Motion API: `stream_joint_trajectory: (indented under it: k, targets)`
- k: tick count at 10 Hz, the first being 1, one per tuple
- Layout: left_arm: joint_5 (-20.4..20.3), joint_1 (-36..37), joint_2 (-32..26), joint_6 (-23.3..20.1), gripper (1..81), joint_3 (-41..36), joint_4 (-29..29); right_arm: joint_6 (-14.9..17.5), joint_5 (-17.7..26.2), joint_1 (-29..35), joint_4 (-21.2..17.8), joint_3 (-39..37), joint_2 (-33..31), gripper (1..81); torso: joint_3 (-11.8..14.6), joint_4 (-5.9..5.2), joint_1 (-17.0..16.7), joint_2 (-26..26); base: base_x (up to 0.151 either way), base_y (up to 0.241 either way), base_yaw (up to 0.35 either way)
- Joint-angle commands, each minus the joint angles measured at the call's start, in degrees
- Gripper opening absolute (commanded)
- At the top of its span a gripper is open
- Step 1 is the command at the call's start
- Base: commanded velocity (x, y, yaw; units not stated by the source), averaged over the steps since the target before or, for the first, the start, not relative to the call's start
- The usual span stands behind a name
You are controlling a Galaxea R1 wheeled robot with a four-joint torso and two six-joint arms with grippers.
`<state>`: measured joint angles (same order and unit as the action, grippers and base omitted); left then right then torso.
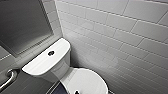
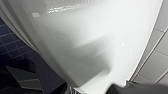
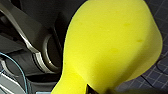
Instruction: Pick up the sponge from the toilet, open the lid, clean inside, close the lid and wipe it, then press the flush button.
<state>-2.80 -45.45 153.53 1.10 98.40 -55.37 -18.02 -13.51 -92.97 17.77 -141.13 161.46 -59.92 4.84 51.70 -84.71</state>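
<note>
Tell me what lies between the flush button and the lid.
In the head view, nothing loose: only bare tank top and the tank's front separate the flush button from the lid.

Yellow sponge (image 3: 110, 47), white toilet (image 1: 47, 61), dark flush button (image 1: 51, 53), pale grey brick-pattern wall tiles (image 1: 120, 37), dark blue gridded floor (image 2: 15, 50)

Tank top (image 1: 37, 62): flat, open from above, with the flush button (image 1: 51, 53) alone at its middle
Lid (image 1: 86, 81): shut, clear overhead
Tiled wall (image 1: 112, 37): close along the toilet (image 2: 87, 45), narrow gap
Grab rail (image 1: 7, 79): juts out beside the tank, on the far side from that wall
Floor (image 2: 15, 50): open beside the bowl
Sponge (image 3: 107, 45): bulks close before the right wrist
</note>
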Motion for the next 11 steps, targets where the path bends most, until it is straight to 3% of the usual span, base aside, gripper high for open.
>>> stream_joint_trajectory:
  k: [1, 3, 4, 6, 11]
  targets:
    - [-1.1, 8.5, -2.0, -1.6, 81.1, -6.6, 0.4, 0.2, 4.1, -1.4, 1.0, 0.5, -1.0, 1.0, 2.7, 0.00, 0.0, 0.0, 0.000, 0.000, 0.000]
    - [-3.0, 8.5, -3.4, -1.6, 81.1, -9.4, 0.4, 0.3, 4.2, -1.4, 1.0, 0.5, -1.0, 1.0, 4.7, 0.00, 0.0, 0.0, 0.000, 0.000, 0.000]
    - [-3.3, 8.5, -4.1, -1.5, 81.1, -10.8, 0.4, 0.3, 4.2, -1.4, 1.0, 0.5, -1.0, 1.0, 2.9, 0.00, 0.0, 0.0, 0.000, 0.000, 0.000]
    - [-5.1, 8.5, -5.3, -1.4, 81.1, -12.7, 0.3, 0.3, 4.2, -1.4, 1.0, 0.5, -1.0, 1.0, 4.2, 0.00, 0.0, 0.0, 0.000, 0.000, 0.000]
    - [-14.1, 8.6, -11.5, -0.8, 81.1, -23.8, 0.3, 0.3, 4.2, -1.3, 1.0, 0.5, -0.9, 1.0, 4.2, 0.00, 0.0, -0.1, 0.000, 0.000, 0.000]
